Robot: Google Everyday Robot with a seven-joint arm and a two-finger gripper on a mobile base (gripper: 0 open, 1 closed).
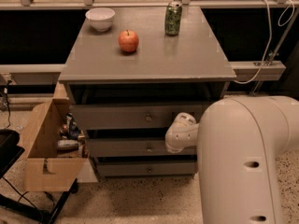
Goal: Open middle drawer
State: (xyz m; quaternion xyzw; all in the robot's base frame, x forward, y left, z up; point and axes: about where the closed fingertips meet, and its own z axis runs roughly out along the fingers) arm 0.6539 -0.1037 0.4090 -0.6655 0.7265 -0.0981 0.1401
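The grey cabinet has three drawers, one above the other. The middle drawer (121, 148) has a flat grey front with a small round metal knob (149, 148) at its centre, and it sits about flush with the cabinet. My gripper (174, 143) is at the end of the white arm (243, 157). It is in front of the right half of the middle drawer's front, just right of the knob. The wrist hides the gripper's tip and where it meets the drawer.
The top drawer (117, 116) and bottom drawer (121, 169) each have a knob. On the cabinet top stand a white bowl (100, 18), a red apple (128, 40) and a green can (173, 18). An open cardboard box (44, 148) sits at the left, and a black stand (9, 148) is at the far left.
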